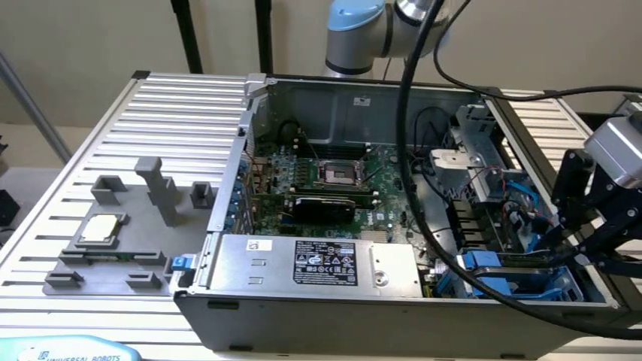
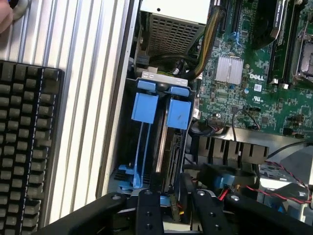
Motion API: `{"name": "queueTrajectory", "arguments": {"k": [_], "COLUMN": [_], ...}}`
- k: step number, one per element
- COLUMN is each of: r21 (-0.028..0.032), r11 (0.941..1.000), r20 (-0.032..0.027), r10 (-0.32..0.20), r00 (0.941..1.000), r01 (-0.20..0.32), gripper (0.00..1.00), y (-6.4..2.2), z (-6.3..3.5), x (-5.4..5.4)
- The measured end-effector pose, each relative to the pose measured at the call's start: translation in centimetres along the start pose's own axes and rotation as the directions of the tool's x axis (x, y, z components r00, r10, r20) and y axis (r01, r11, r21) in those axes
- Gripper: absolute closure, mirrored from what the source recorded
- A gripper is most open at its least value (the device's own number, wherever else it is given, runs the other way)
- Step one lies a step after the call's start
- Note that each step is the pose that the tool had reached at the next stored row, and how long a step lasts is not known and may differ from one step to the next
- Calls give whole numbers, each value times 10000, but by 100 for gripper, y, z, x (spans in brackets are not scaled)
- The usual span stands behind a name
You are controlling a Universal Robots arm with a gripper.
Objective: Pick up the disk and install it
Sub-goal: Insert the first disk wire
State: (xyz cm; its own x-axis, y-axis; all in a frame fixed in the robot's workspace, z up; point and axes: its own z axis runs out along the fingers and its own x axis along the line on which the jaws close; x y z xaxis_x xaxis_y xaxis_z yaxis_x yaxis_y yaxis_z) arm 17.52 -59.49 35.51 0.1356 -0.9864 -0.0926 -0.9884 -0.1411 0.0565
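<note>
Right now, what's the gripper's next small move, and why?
Probably a short, straight push of the disk deeper into its slot. The gripper is part open at its near end, and it stands edge-on in the bay beside another blue carrier. How far it is seated I can't tell, so keep it small.

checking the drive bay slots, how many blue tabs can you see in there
2: one blue tab by the case wall, another beside it, nearer the motherboard. More may be hidden underneath.
</note>
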Motion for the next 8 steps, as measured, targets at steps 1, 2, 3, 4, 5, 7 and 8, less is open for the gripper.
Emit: {"name": "queueTrajectory", "arguments": {"k": [1,2,3,4,5,7,8], "r21": [5,10,19,30,43,75,88], "r11": [10000,10000,10000,10000,10000,9999,9998], "r20": [35,79,140,222,323,551,653], "r10": [-4,-10,-17,-34,-56,-120,-159], "r00": [10000,10000,9999,9997,9995,9984,9977], "r01": [4,10,17,33,55,116,154], "gripper": [69,69,69,69,69,69,69], "y": [-13,-20,-20,-20,-20,-20,-20], "z": [1,3,7,10,13,20,24], "x": [9,16,22,27,32,38,42]}}
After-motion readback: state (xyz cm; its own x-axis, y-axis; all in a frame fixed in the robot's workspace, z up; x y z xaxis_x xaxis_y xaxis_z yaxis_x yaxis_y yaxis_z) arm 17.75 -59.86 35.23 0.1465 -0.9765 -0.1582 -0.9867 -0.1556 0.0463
